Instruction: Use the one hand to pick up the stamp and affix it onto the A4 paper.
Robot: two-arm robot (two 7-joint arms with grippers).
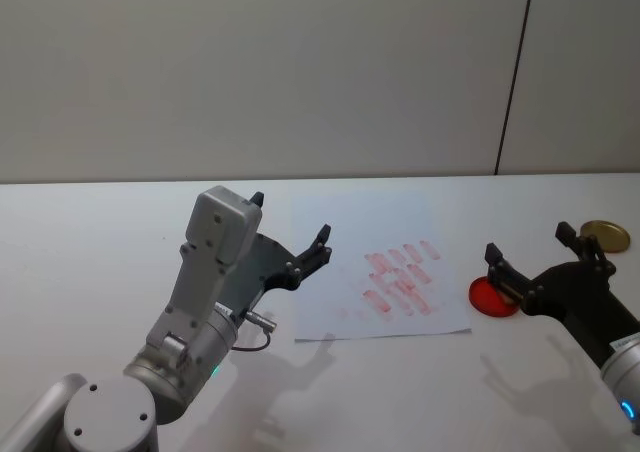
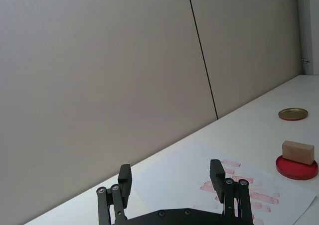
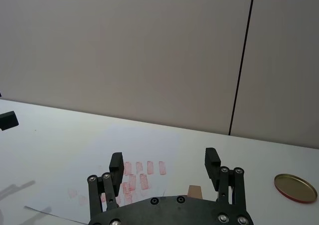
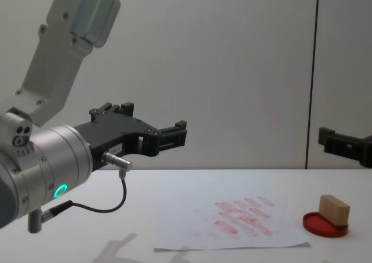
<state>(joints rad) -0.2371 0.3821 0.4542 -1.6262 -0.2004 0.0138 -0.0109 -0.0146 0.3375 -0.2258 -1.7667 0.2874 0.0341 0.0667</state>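
Mostly hidden behind the spread right gripper (image 3: 164, 158), the stamp (image 3: 194, 190) tops the ink pad (image 4: 317, 223); left gripper (image 1: 290, 217) spread.

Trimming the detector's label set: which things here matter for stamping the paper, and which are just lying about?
Job: stamp, standing on the red ink pad; A4 paper; right gripper, open above the stamp.
Lying about: gold lid, far right; left gripper, idle, raised left of the paper.
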